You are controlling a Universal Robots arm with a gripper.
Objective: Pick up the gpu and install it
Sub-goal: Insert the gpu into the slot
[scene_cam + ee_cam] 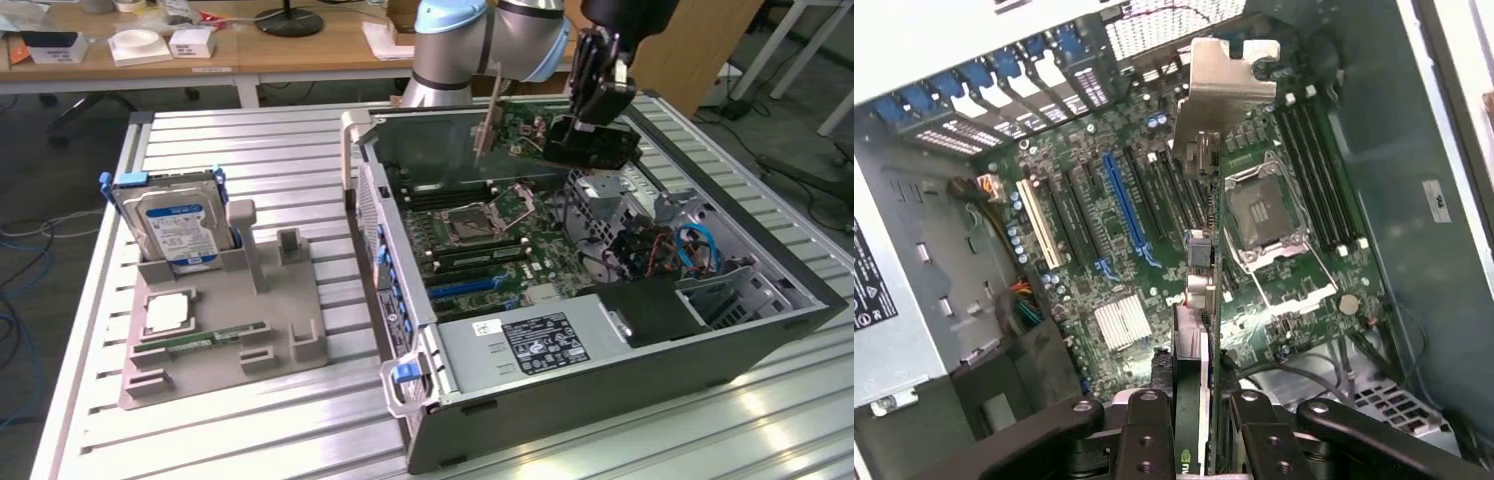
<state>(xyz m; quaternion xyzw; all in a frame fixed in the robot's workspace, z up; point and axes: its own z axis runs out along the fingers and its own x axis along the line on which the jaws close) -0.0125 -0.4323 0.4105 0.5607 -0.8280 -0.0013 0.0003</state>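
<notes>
Over the slatted table (267, 420) and its open case (601, 400), the pincer (1194, 432) grips the gpu (523, 128) (thin green board, silver bracket (1229, 75)).

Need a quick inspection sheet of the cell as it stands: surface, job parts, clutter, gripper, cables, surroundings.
Surface: slatted metal table.
Job's things: gpu held above the motherboard in the open computer case, not seated.
Clutter: hard drive upright in grey fixture.
Grippers: gripper shut on gpu.
Cables: blue and red cables inside case.
Surroundings: wooden desk beyond the table.
</notes>
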